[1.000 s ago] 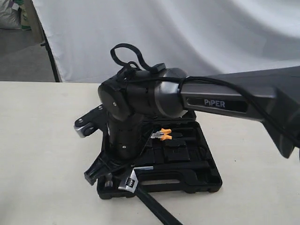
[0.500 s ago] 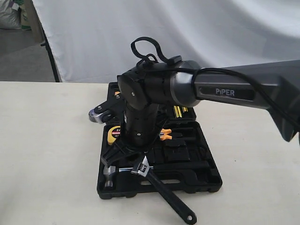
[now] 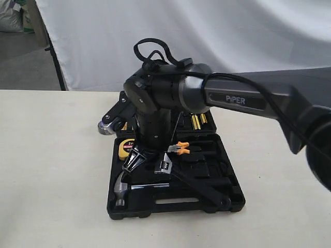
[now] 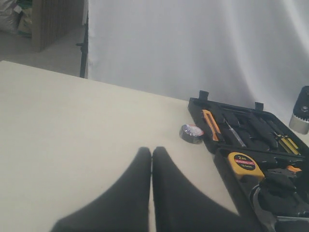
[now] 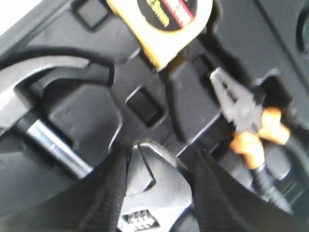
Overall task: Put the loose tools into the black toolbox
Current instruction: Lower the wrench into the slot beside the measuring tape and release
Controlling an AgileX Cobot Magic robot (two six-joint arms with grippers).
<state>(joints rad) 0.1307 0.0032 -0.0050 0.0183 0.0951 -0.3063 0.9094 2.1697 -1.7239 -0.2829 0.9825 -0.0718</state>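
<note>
1. The right arm [image 3: 248,101] stretches in from the right of the exterior view, its wrist bent straight down over the open black toolbox [image 3: 145,211]. The right gripper [image 5: 161,162] has its jaws pressed against both sides of the head of the adjustable wrench [image 3: 164,166], clamped on it.
2. The left gripper [image 4: 151,152] hangs over the bare table [image 4: 72,121], jaws together and holding nothing.
3. The toolbox lies open in two halves on the table. Its far half carries an orange utility knife [image 4: 211,124] and yellow-handled screwdrivers [image 4: 286,143].
4. The wrench lies slantwise across the near half, its black handle reaching toward the front right corner.
5. The claw hammer [image 3: 122,187] sits at the near half's front left, silver head to the left, shaft running right.
6. The yellow tape measure [image 3: 125,149] and the orange-handled pliers [image 3: 181,149] rest in the near half, behind the wrench head.
7. The small dark tape roll [image 4: 191,134] sits on the table, outside the toolbox and just beside the far half's wall.
</note>
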